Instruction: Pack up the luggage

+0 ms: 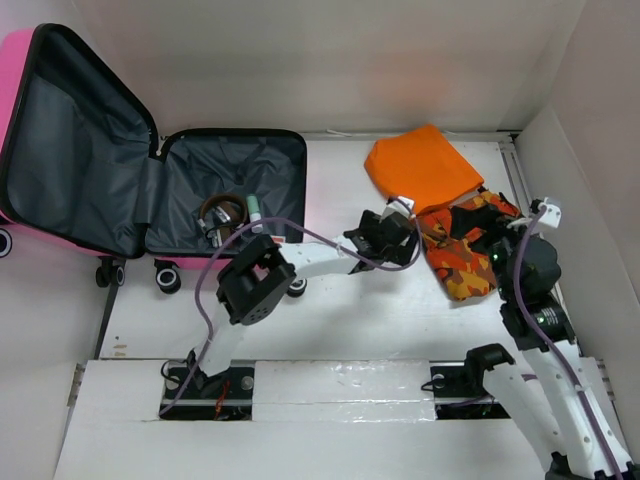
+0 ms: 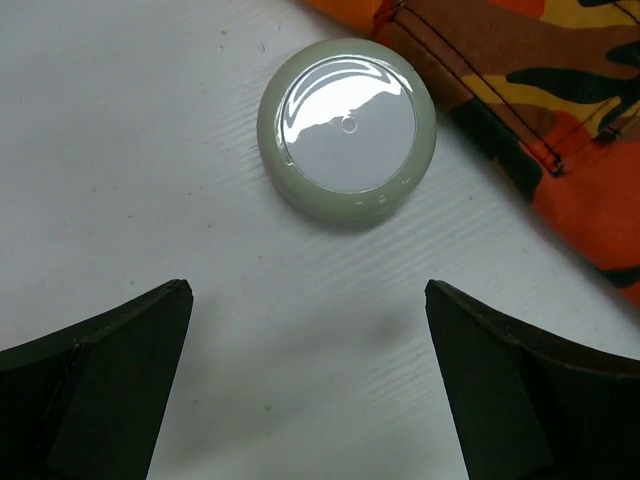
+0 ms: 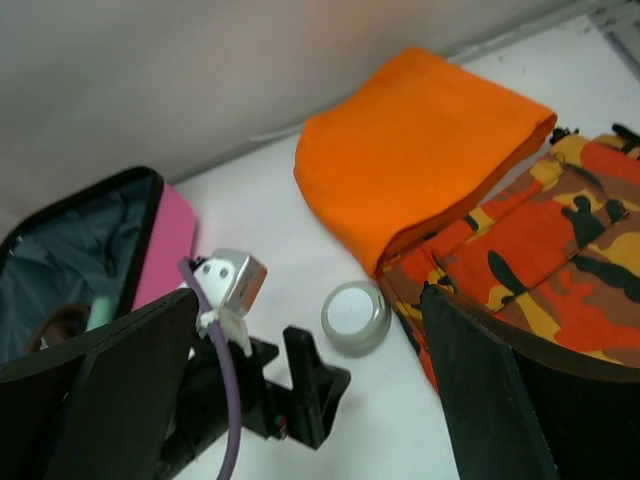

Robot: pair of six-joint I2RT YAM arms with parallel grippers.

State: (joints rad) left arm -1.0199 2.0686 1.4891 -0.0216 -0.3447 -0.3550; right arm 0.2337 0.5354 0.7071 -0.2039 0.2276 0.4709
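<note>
The hot-pink luggage lies open at the far left, its grey-lined half holding a brown ring-shaped item and a pale green tube. My left gripper is open and empty over the table. Its jaws stand wide apart just short of a round pale-green jar with a glossy white lid. The jar sits against the edge of orange camouflage shorts. My right gripper is open and empty, raised above the shorts at the right.
A folded orange cloth lies behind the shorts, overlapping them, and it also shows in the right wrist view. White walls close in the table at the back and right. The suitcase wheels face the near side.
</note>
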